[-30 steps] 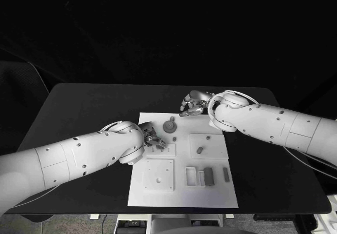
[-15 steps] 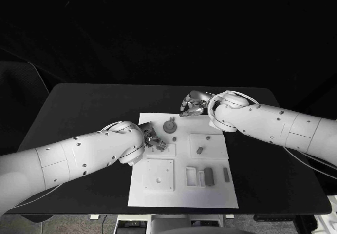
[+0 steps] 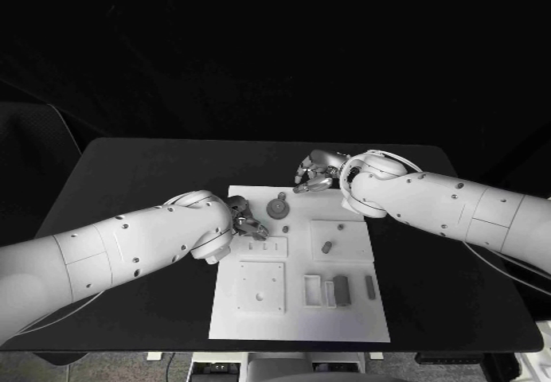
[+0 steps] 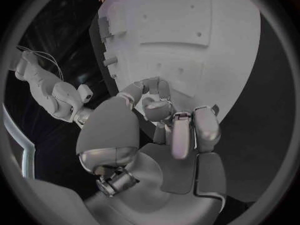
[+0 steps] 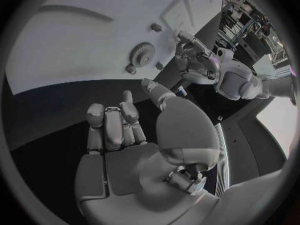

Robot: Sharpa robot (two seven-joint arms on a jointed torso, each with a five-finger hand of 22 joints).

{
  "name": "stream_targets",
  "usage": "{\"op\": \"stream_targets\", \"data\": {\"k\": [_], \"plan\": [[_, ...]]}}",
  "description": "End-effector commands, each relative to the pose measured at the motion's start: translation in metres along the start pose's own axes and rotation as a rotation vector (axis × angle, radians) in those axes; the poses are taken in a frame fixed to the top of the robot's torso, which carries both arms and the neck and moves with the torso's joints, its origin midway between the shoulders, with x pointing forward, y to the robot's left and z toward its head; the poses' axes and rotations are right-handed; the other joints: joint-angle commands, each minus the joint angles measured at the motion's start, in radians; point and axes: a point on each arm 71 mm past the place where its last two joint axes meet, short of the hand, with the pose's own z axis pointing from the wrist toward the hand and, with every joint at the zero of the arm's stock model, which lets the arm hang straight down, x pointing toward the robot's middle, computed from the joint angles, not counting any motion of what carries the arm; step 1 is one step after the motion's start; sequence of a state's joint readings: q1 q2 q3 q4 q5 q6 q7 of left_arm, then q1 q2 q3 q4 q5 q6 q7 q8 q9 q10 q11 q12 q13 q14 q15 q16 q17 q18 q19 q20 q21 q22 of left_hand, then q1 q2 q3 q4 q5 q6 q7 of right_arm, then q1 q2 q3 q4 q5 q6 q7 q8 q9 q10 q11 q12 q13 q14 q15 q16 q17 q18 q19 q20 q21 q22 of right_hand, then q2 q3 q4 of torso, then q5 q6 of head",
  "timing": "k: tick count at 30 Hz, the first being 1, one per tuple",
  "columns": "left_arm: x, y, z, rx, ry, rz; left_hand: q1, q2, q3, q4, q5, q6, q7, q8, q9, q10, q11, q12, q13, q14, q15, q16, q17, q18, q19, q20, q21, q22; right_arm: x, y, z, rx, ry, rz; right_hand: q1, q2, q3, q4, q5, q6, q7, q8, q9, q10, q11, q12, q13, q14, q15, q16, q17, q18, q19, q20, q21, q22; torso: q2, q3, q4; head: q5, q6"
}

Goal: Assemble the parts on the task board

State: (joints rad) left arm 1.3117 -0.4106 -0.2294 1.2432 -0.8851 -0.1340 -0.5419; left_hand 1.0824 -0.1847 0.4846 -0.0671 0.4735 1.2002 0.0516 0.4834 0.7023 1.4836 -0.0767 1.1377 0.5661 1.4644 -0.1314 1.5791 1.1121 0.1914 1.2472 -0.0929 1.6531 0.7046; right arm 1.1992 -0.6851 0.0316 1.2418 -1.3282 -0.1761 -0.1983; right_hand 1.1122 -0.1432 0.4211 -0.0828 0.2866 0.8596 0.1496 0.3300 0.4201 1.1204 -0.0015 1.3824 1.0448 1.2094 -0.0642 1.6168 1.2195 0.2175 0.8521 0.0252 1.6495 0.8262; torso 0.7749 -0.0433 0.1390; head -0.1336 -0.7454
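The white task board lies in the middle of the table. On its far part a grey gear lies flat, with a small peg beyond it and another nearer. My left hand hovers over the board's left edge beside the gear, its fingers curled in against the thumb; no part shows between them. My right hand hangs over the board's far edge. Its palm is bare and its fingers are loosely bent. The gear and my left hand lie ahead of it.
A short grey piece stands on the raised right plate. Two long grey blocks lie near a white slotted holder. A square plate with a hole sits at the near left. Black table surrounds the board.
My left arm has swung a little, and its hand has shifted slightly toward the far side. The right hand and the parts have stayed put.
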Motion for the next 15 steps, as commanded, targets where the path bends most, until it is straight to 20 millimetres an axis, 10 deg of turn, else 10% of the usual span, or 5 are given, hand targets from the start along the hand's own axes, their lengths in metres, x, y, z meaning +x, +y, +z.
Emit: {"op": "stream_targets", "data": {"k": [1, 15], "plan": [[0.001, -0.005, 0.0, -0.011, 0.092, 0.02, 0.1, 0.086, 0.075, -0.068, 0.008, 0.142, 0.003, 0.005, 0.002, 0.037, -0.015, 0.007, 0.0, 0.092, -0.003, 0.002, 0.001, 0.07, -0.005, -0.001, 0.123, 0.002, 0.002, 0.001, 0.001, -0.004, 0.014, -0.006, -0.01, 0.002, 0.004, 0.001, 0.004, 0.008, 0.014, 0.001, -0.001, 0.003, 0.0, 0.005, -0.001, -0.001, -0.007, 0.006, 0.001, 0.021, -0.003, 0.0, 0.003, -0.001, 0.0, 0.0007, -0.0003, 0.001, 0.004], [0.002, -0.027, 0.005, -0.032, 0.204, 0.111, 0.099, 0.079, 0.077, -0.066, 0.077, 0.153, -0.002, 0.016, 0.016, 0.046, -0.016, 0.013, 0.001, 0.095, -0.001, 0.011, 0.006, 0.07, -0.006, 0.003, 0.13, 0.007, 0.003, 0.003, 0.002, -0.006, 0.02, -0.007, -0.011, 0.002, 0.004, 0.001, 0.004, 0.008, 0.014, 0.001, -0.001, 0.003, 0.0, 0.005, -0.001, -0.002, -0.007, 0.005, -0.001, 0.021, -0.003, 0.0, 0.003, -0.001, 0.001, 0.0003, -0.0003, -0.002, 0.008]]}}
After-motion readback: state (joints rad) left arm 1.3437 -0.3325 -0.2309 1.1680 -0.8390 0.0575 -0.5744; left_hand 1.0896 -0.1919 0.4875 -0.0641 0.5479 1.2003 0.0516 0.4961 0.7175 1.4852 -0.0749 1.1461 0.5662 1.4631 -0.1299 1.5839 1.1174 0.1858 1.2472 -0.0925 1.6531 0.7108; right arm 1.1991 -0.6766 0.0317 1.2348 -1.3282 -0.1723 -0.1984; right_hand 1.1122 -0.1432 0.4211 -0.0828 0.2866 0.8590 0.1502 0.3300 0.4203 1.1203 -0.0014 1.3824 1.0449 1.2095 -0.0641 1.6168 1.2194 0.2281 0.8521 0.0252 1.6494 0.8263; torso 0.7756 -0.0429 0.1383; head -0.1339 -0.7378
